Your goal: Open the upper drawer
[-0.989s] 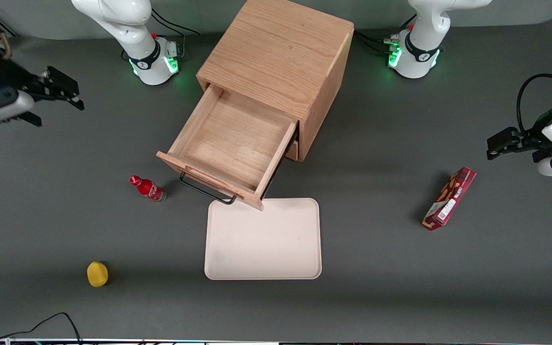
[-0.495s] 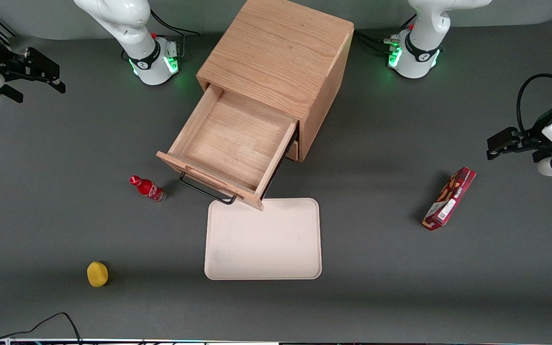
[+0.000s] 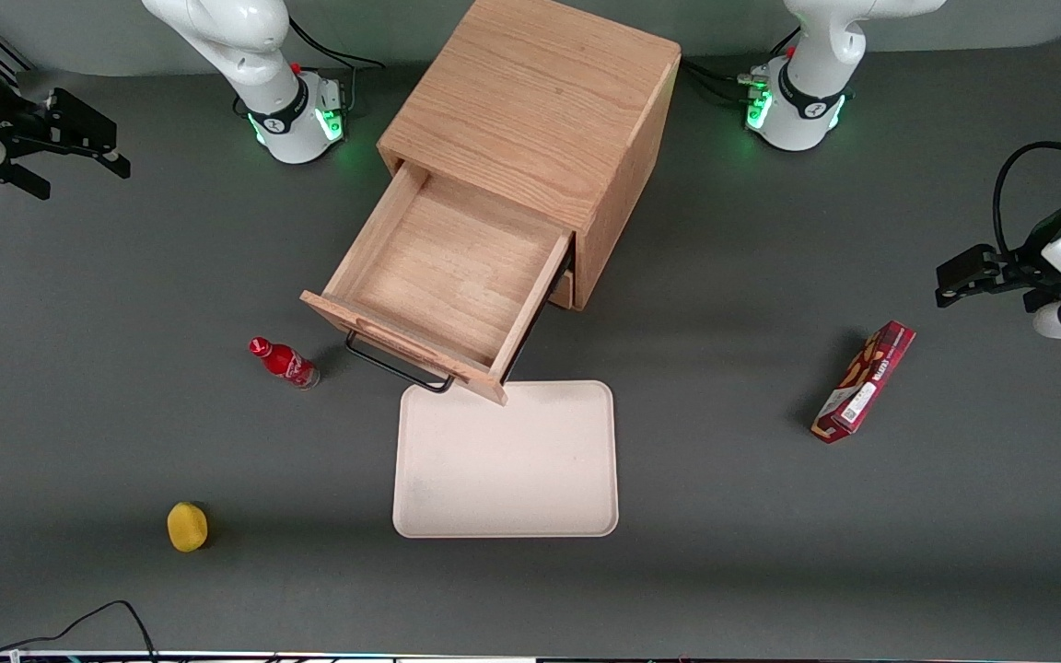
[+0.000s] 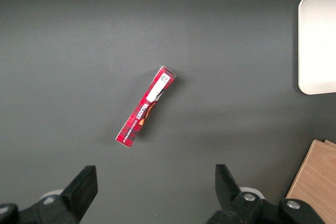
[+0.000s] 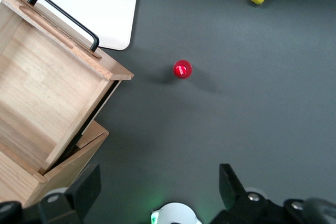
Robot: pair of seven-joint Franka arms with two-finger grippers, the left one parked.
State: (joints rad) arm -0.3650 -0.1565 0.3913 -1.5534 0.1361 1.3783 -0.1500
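Upper drawer: one light oak wooden drawer with black bar handle (image 3: 446,276), pulled well out of cabinet (image 3: 540,101), empty.
Gripper: one black two-finger gripper (image 3: 79,152), fingers spread wide, holding nothing, toward working arm's end.
Others: one red bottle (image 3: 284,363), one cream tray (image 3: 506,460), one yellow lemon (image 3: 187,527), one red box (image 3: 864,381).

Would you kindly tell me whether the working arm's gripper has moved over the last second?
Yes. The gripper, open, has drawn back from the light oak upper drawer, ending higher and farther from the front camera.

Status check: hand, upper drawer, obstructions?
Hand open, empty, raised at working arm's table end. Upper drawer pulled out, nothing inside. Tray lies in front of it.
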